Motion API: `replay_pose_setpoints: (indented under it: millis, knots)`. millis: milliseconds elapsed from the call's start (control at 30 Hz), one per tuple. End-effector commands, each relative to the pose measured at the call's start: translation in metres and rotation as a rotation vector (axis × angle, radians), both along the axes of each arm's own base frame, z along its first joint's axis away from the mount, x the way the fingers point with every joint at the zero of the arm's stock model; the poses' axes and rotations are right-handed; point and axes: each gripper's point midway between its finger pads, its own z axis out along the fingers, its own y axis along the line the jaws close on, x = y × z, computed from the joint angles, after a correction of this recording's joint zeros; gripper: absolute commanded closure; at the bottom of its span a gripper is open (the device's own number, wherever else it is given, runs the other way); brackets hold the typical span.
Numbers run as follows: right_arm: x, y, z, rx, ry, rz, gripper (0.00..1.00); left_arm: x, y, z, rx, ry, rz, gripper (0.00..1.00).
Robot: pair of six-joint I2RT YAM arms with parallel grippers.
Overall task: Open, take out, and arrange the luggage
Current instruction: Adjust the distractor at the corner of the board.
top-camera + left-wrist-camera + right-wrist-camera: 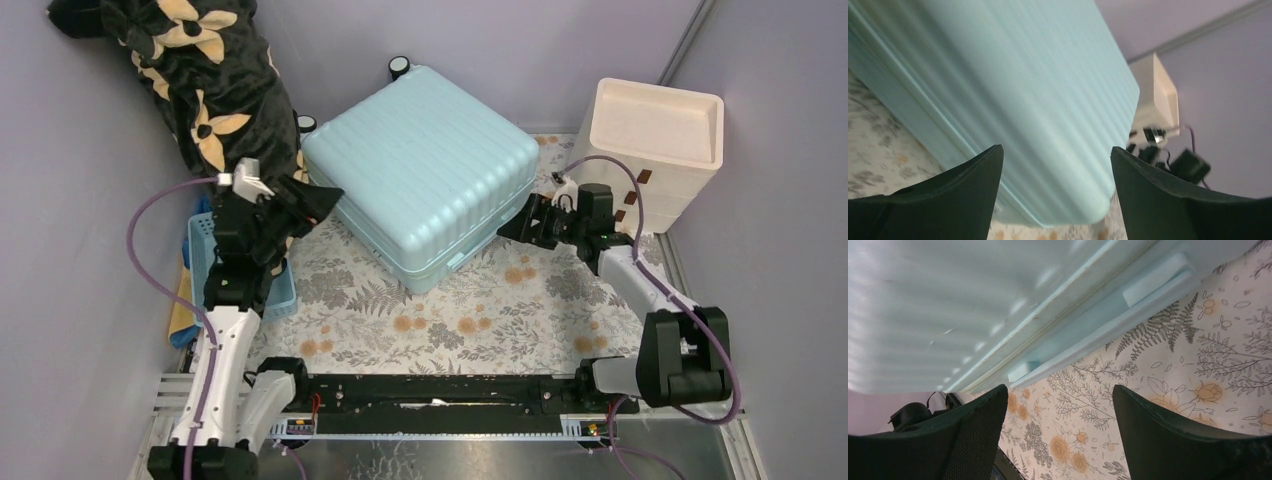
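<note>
Luggage [420, 175] lies shut and flat on the flowered cloth [480, 310]. The left gripper [318, 200] reaches level toward its left corner and the right gripper [512, 228] toward its right corner. Both are spread wide, holding nothing.

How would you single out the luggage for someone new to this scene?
On the floral cloth, look at the far middle. The suitcase lies flat and closed there. It alone is pale aqua and ribbed; the drawer unit is cream, the basket darker blue.
</note>
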Motion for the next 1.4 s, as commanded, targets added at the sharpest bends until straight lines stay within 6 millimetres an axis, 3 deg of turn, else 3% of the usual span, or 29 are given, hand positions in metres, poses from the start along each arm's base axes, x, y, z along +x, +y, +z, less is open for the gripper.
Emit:
replay_pose_setpoints:
  millis: [0, 133, 267, 500, 733, 800, 933, 1100, 1233, 1367]
  knots:
    - [0.026, 0.004, -0.009, -0.015, 0.033, -0.102, 0.17, -0.009, -0.026, -0.034, 0.083, 0.071, -0.035, 0.14]
    - [0.035, 0.004, -0.027, -0.033, 0.121, -0.150, 0.20, -0.011, -0.029, -0.060, 0.087, 0.124, -0.016, 0.14]
    - [0.038, 0.007, -0.040, -0.024, 0.175, -0.147, 0.25, -0.009, -0.020, -0.071, 0.109, 0.129, 0.033, 0.14]
    - [0.038, 0.010, -0.041, -0.005, 0.191, -0.142, 0.26, -0.008, 0.003, -0.086, 0.237, 0.203, 0.121, 0.15]
    - [0.037, 0.012, -0.042, 0.003, 0.196, -0.132, 0.26, -0.032, 0.060, -0.104, 0.395, 0.351, 0.376, 0.21]
    - [0.037, 0.012, -0.042, 0.002, 0.201, -0.130, 0.26, -0.040, 0.078, -0.109, 0.411, 0.364, 0.472, 0.26]
    - [0.036, 0.012, -0.045, 0.002, 0.214, -0.125, 0.26, -0.051, 0.106, -0.114, 0.420, 0.384, 0.649, 0.27]
    - [0.036, 0.013, -0.042, 0.008, 0.210, -0.121, 0.26, -0.045, 0.140, -0.114, 0.491, 0.425, 0.806, 0.07]
    - [0.036, 0.013, -0.038, 0.011, 0.199, -0.121, 0.25, -0.033, 0.169, -0.116, 0.422, 0.451, 0.854, 0.03]
    - [0.035, 0.013, -0.034, 0.013, 0.186, -0.118, 0.25, -0.035, 0.196, -0.129, 0.354, 0.484, 0.915, 0.02]
